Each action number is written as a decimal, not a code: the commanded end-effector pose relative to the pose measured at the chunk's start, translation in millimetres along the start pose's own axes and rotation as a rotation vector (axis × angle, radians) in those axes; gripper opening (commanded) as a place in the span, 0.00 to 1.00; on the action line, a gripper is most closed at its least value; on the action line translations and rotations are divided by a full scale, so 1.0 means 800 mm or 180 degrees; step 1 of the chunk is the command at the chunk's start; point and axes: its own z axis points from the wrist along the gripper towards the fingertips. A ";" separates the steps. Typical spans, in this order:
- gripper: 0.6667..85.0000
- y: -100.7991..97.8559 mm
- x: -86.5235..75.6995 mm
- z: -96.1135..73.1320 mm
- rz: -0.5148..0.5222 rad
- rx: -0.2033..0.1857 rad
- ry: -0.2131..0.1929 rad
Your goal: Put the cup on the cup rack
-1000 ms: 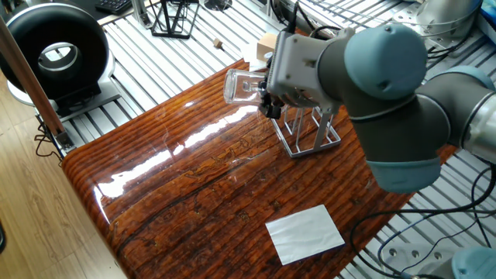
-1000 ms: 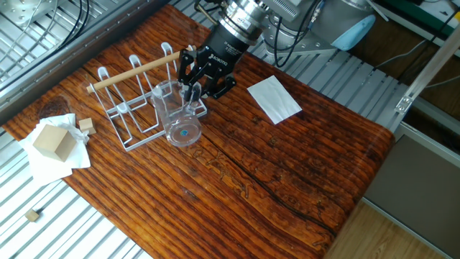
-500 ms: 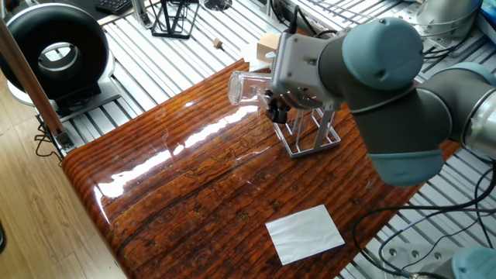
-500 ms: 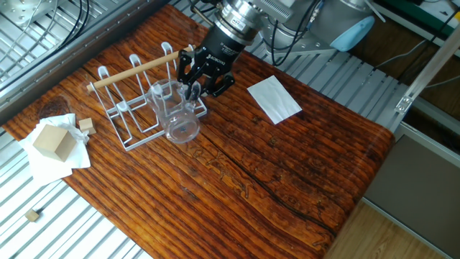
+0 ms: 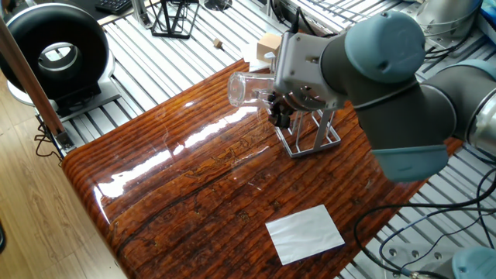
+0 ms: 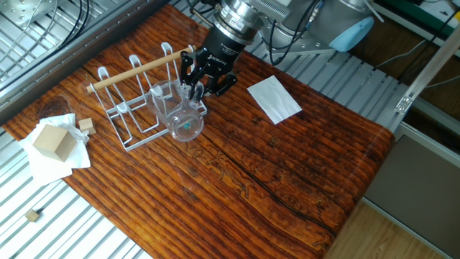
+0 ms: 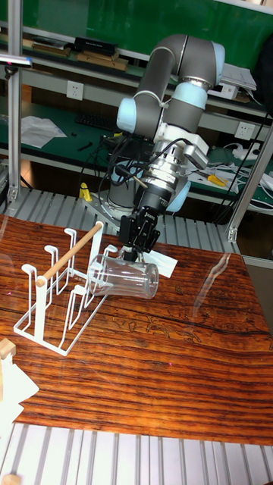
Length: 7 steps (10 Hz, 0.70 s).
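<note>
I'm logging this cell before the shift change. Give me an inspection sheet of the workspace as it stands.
Surface: glossy wooden table, dry, nothing spilled.
Job's things: cup held on its side above the table, mouth toward the rack; not yet on a peg.
Clutter: white sheet; wooden blocks on paper by the rack; small block off the table.
End effector: shut on the cup's handle.
Cables: bundles behind the arm's base and beside the table.
Surroundings: black wire stand; round black device; slatted metal bench.
</note>
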 end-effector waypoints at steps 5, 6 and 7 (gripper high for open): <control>0.00 -0.008 0.012 -0.001 -0.0146 0.0054 0.0107; 0.00 -0.009 0.010 0.000 -0.0149 0.0063 0.0090; 0.00 -0.008 0.009 0.000 -0.0152 0.0058 0.0072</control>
